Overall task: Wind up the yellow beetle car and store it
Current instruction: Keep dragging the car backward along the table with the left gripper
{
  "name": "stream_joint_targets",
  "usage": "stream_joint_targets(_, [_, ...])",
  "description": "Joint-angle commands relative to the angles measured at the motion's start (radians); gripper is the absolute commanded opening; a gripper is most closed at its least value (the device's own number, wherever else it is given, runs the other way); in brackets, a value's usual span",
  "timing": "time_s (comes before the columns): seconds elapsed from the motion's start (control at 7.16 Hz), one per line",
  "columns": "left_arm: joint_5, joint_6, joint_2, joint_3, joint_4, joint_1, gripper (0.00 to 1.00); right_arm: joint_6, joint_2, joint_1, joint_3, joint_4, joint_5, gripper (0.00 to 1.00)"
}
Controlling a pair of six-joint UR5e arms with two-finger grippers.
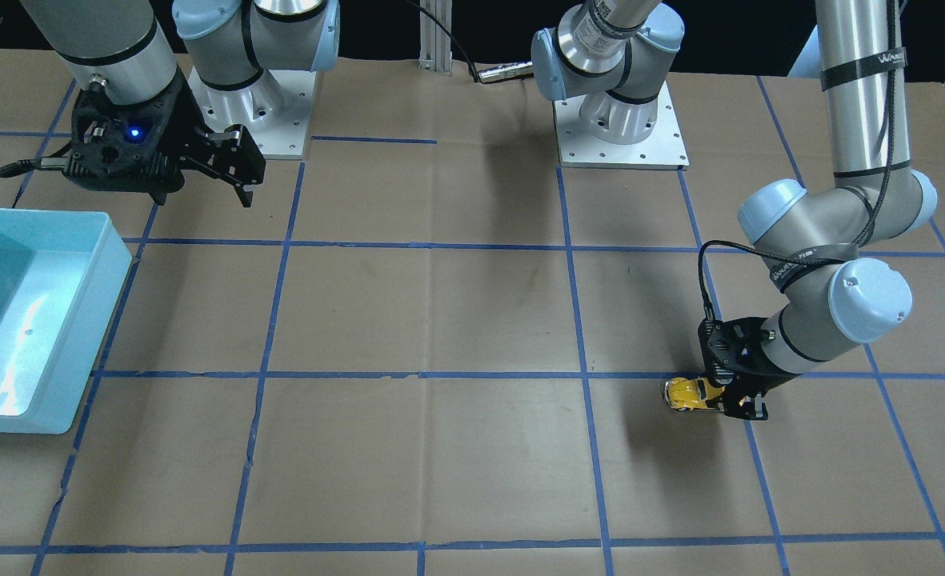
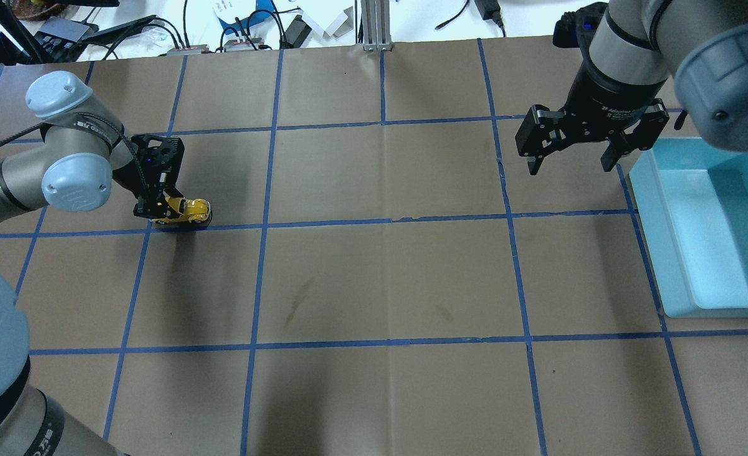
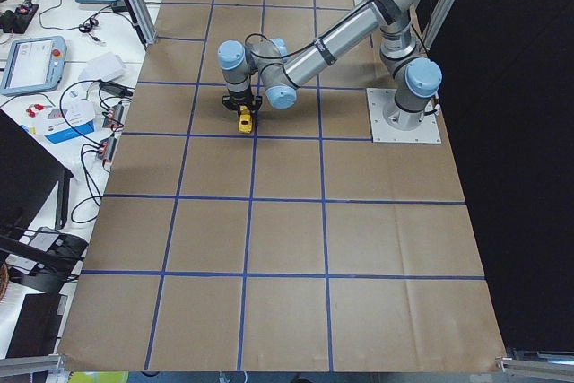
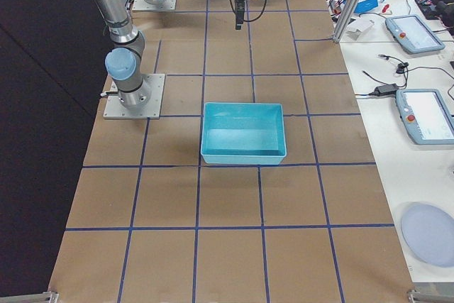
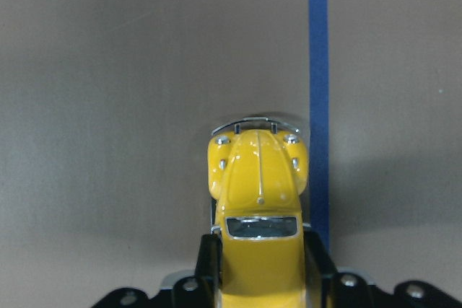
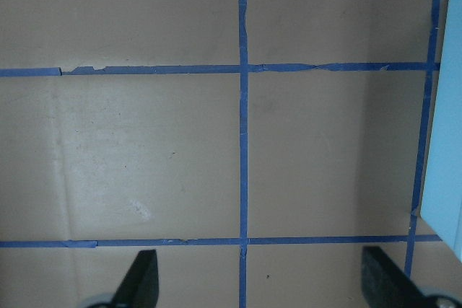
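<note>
Yellow beetle car on the counter, rear clamped by the left end effector; right end effector spread, empty. Winding seemingly underway; storage in the bin remains.

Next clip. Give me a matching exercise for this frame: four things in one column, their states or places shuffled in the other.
1. yellow beetle car
2. left end effector
3. right end effector
4. bin

A. open, above bare table
B. light blue, on the robot's right
C. shut on the car
D. held between two fingers

Pairs: 1-D, 2-C, 3-A, 4-B.
</note>
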Motion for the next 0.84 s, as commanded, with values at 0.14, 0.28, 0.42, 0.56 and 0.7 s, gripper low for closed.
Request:
stream_joint_targets(0.14, [0.001, 0.006, 0.000, 0.001, 0.000, 0.014, 0.29, 0.000, 0.000, 0.000, -0.001, -0.002, -0.001, 1.00])
stream_joint_targets(0.28, [0.001, 0.006, 0.001, 0.000, 0.000, 0.035, 0.29, 0.000, 0.000, 0.000, 0.000, -0.002, -0.002, 1.00])
stream_joint_targets(0.42, [0.001, 0.006, 0.001, 0.000, 0.000, 0.042, 0.29, 0.000, 0.000, 0.000, 0.000, -0.002, -0.002, 1.00])
stream_joint_targets(0.56, [0.001, 0.006, 0.001, 0.000, 0.000, 0.043, 0.29, 0.000, 0.000, 0.000, 0.000, -0.002, -0.001, 1.00])
stream_joint_targets(0.7, [0.001, 0.006, 0.004, -0.002, 0.000, 0.043, 0.29, 0.000, 0.000, 0.000, 0.000, -0.002, -0.002, 1.00])
